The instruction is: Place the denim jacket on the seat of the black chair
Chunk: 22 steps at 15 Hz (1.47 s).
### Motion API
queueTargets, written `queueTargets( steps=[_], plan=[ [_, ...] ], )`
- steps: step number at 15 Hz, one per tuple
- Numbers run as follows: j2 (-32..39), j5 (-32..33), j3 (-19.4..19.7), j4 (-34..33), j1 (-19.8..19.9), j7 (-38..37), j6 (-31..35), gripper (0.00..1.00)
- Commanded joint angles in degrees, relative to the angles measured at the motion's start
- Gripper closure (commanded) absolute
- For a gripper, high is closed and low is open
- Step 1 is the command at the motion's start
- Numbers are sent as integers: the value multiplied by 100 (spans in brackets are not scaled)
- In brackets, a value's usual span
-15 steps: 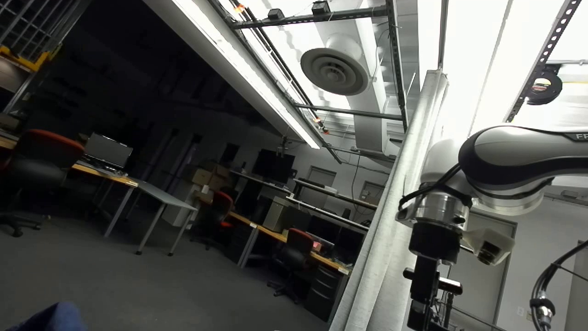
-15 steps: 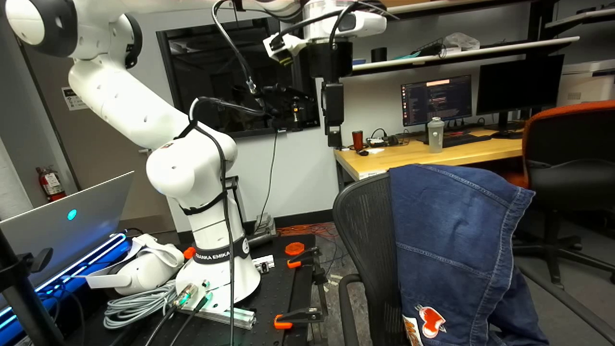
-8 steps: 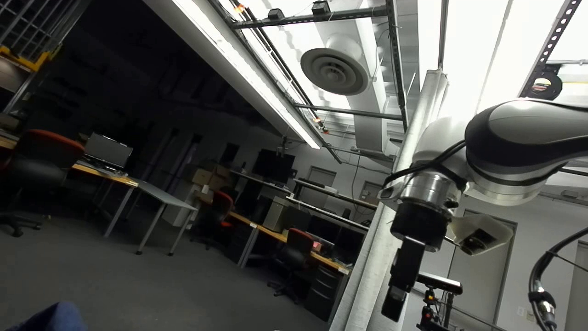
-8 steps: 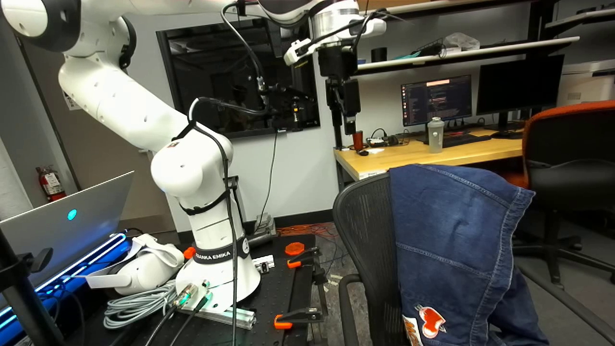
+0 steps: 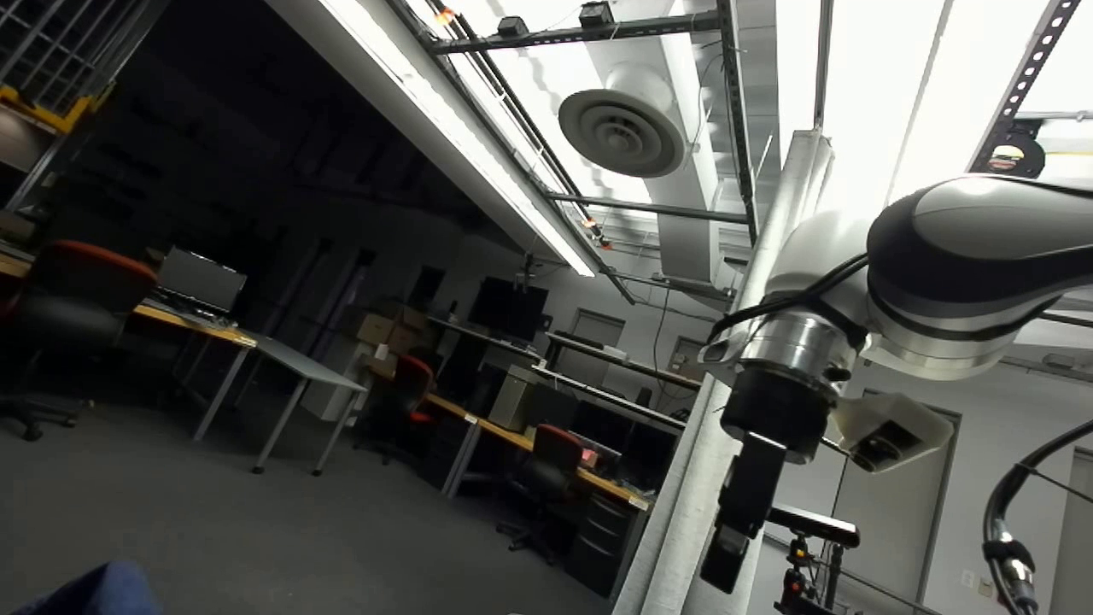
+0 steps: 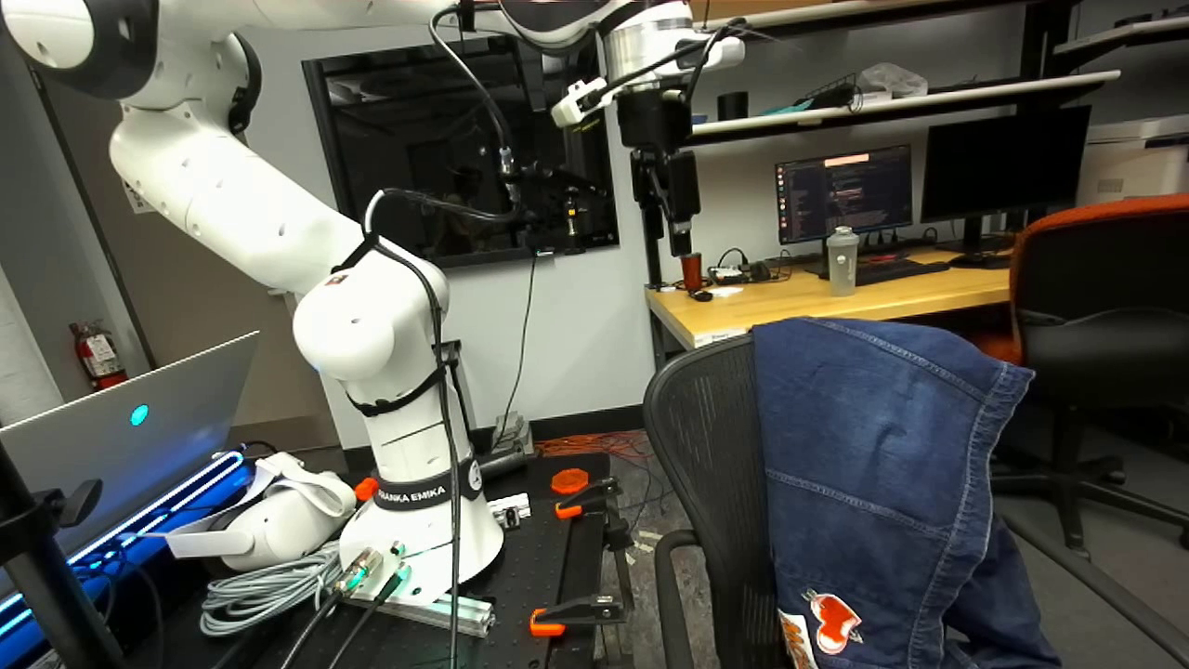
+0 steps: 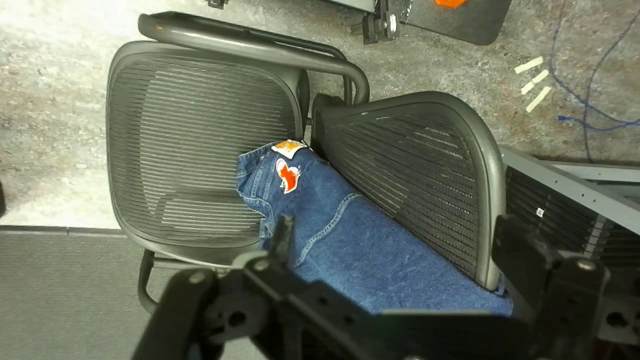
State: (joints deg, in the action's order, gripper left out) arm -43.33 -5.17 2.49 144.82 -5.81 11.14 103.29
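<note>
The denim jacket is dark blue with a red heart patch. It hangs over the backrest of the black chair in an exterior view. In the wrist view the jacket drapes down one side of the backrest, and its patched end lies over the rear of the mesh seat of the black chair. My gripper is open, with the fingers wide apart and nothing between them. In an exterior view the gripper is in the air above and left of the backrest, apart from the jacket. It also shows in an exterior view.
A wooden desk with a bottle and a red cup stands behind the chair. An orange-topped chair is at right. Clamps sit on the robot table's edge. The black chair's armrest runs beside its seat.
My gripper has turned and tilted, moving slightly right in an exterior view, so that both fingers show there now. Over the last half second it has moved only slightly. The jacket has not moved.
</note>
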Motion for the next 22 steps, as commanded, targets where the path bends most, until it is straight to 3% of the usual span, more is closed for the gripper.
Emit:
queueTargets(
  steps=[1, 7, 14, 17, 18, 22],
  plan=[
    [21, -11, -54, 79, 22, 28, 228, 0],
    [611, -242, -365, 453, -152, -249, 1728, 0],
    [1830, -1257, -646, 378, -588, -972, 3715, 0],
    [2148, -1664, -668, 309, -746, -1117, 4130, 0],
    [1892, -1390, -662, 471, -645, -991, 3924, 0],
    [2090, -1509, -673, 384, -685, -1043, 4032, 0]
  ],
)
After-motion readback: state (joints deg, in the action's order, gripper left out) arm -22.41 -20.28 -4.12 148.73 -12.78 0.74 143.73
